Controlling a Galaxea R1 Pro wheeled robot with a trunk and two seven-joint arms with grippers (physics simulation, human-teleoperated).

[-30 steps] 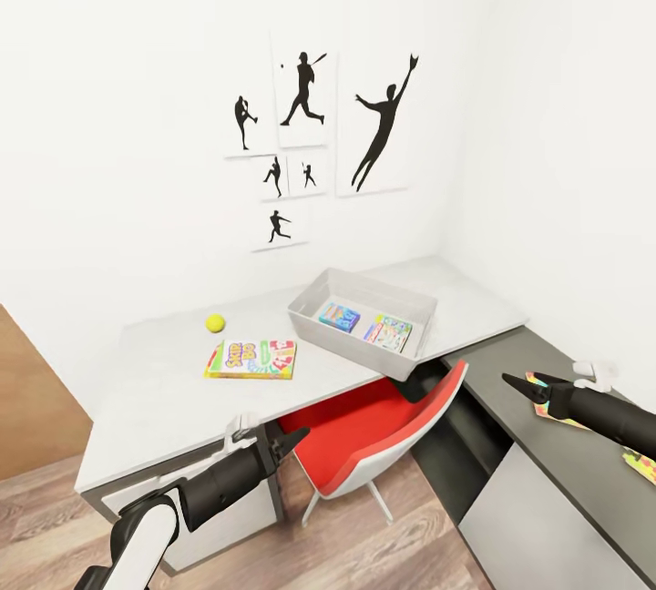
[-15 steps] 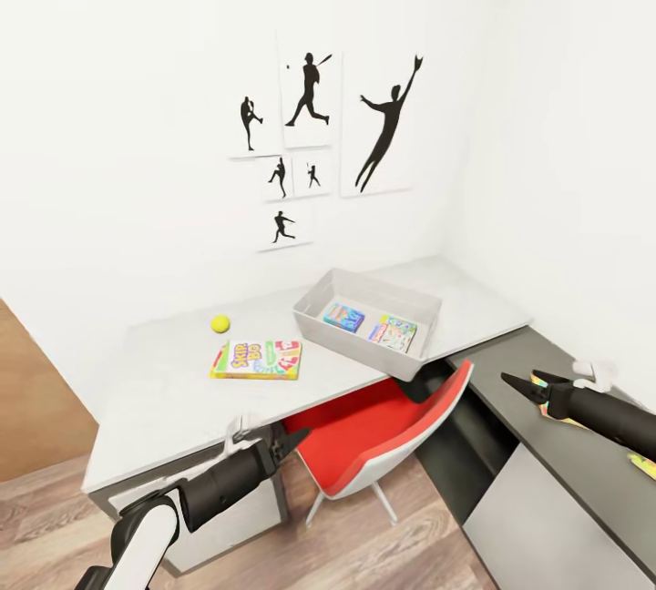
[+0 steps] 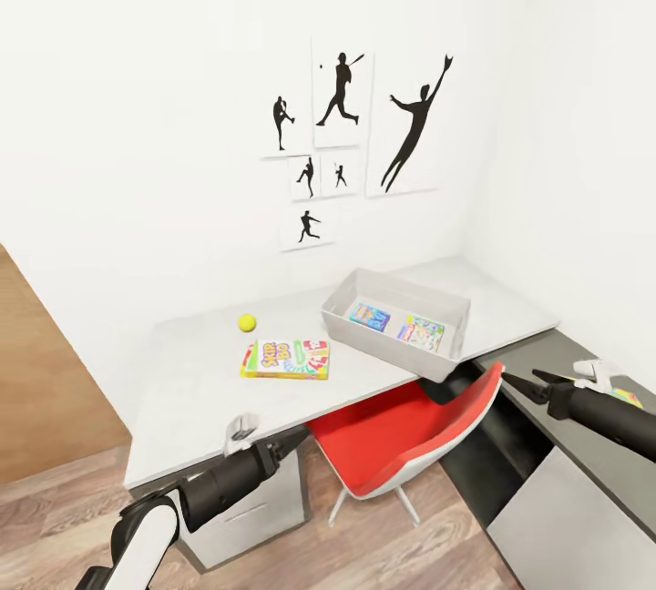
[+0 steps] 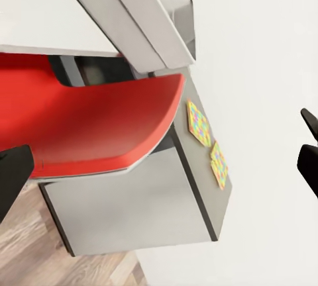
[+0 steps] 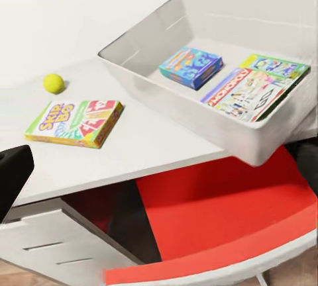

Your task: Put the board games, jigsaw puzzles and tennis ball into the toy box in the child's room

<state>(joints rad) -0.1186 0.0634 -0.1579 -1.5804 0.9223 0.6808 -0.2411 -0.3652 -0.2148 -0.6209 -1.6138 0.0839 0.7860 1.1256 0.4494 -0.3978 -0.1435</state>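
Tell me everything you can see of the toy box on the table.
The toy box is a shallow, light grey rectangular bin with sloping sides and a rim; it looks like plastic. It sits upright and open on the pale table, turned at an angle, with one corner jutting past the table's front edge above the red chair. Inside lie two flat game boxes apart from each other: a small blue one and a green-edged Monopoly one. Neither gripper touches it.
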